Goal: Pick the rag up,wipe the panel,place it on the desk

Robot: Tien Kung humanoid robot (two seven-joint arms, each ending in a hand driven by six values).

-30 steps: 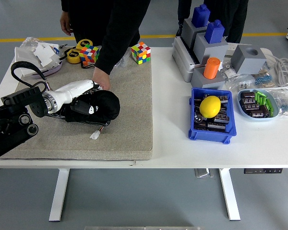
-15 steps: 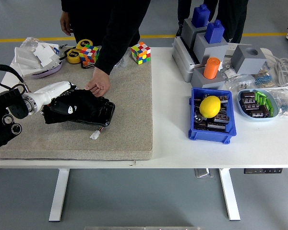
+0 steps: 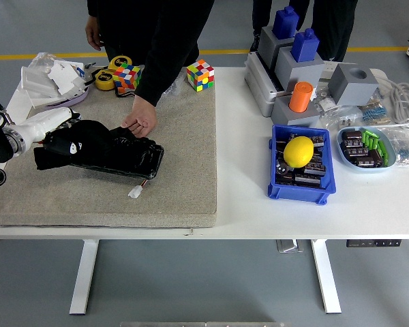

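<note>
The robot's left hand [image 3: 54,136] grips the black rag [image 3: 71,144], bunched over the near end of the dark panel [image 3: 126,158]; just beyond, a person's hand [image 3: 140,122] steadies the panel.

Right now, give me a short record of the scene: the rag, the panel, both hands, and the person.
rag: black rag, on the panel's left end
panel: black panel, flat on the grey mat
left hand: left hand, gripping the rag
right hand: out of view
person: a person's hand rests on the panel's far edge
</note>
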